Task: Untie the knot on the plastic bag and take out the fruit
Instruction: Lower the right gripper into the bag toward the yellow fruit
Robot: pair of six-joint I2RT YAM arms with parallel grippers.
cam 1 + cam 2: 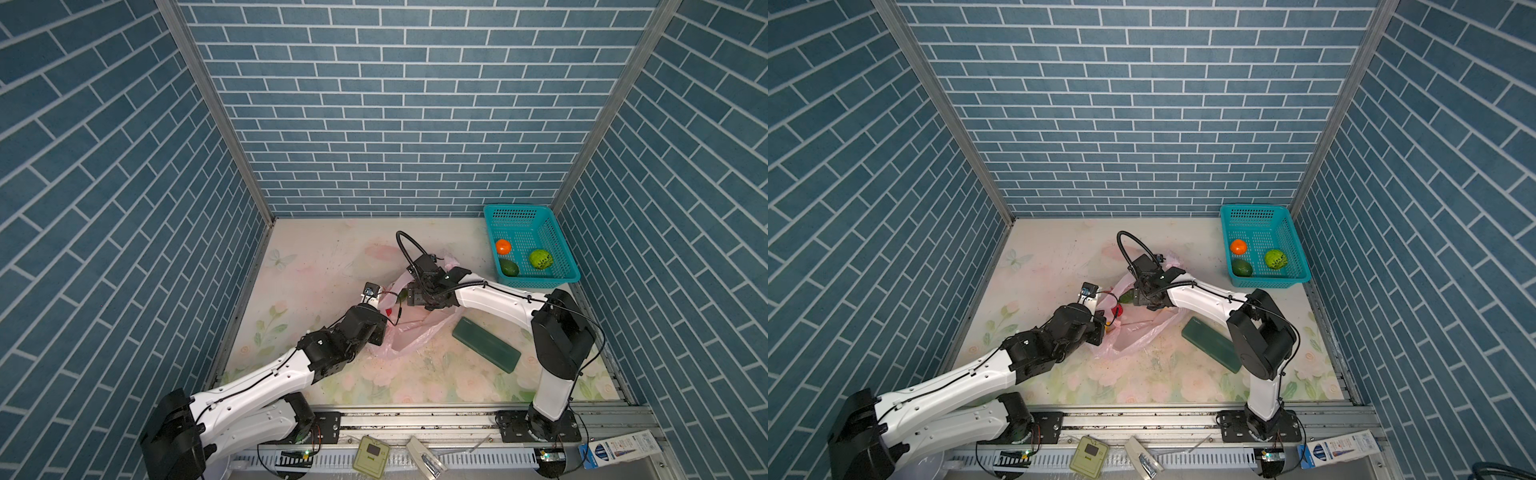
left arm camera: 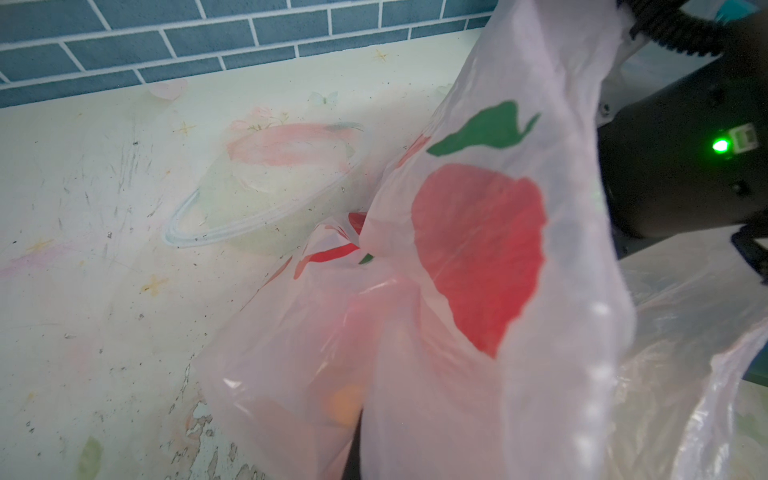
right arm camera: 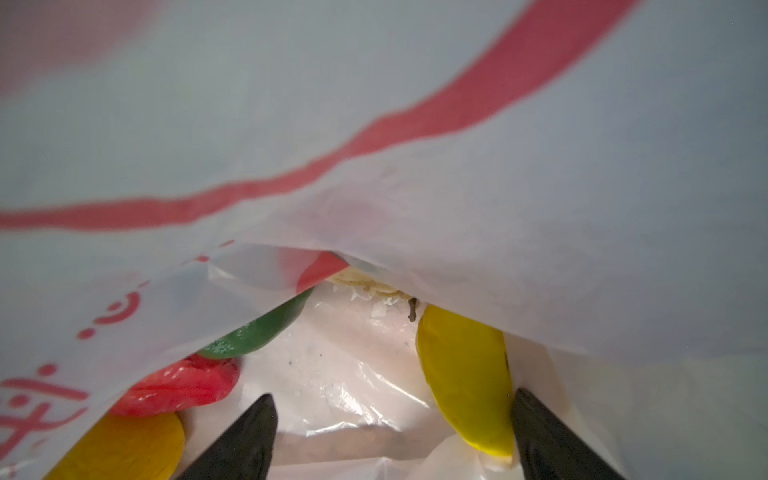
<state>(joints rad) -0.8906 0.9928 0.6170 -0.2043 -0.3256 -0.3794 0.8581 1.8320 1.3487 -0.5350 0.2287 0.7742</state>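
At the near edge, a bare metal rail (image 1: 415, 417) carries both arm bases. Beyond it the counter (image 1: 324, 257) is a flat sheet with a pale floral print. The left wrist view shows it scuffed and flaking. A flat dark green block (image 1: 486, 342), rectangular with rounded edges, lies on the counter just right of the plastic bag (image 1: 415, 332).

The plastic bag sits mid-counter, slumped. It is thin, translucent pale-pink film, crinkled, with red and green print. The left tool (image 1: 379, 302) is closed on a fold of this film, which rises taut across the left wrist view. The right tool (image 3: 395, 436) is inside the bag's mouth. Its two black tapered fingers (image 3: 245, 440) are spread wide and grip nothing.

Bag contents, from the right wrist view:
- a smooth yellow fruit (image 3: 469, 382) just beside one finger
- a glossy red fruit (image 3: 187, 386)
- a green fruit (image 3: 257, 332), partly under film
- a deeper yellow fruit (image 3: 124, 449) at the frame's edge

Towards the far right corner stands a teal basket (image 1: 515, 206) of rigid perforated plastic, rectangular with flared walls. It holds three pieces, none touching:
- a round orange fruit (image 1: 503, 246)
- a dark oval fruit (image 1: 509, 268)
- a bumpy bright green fruit (image 1: 540, 259)

Blue brick-pattern walls (image 1: 395, 124) enclose the far side and both flanks.
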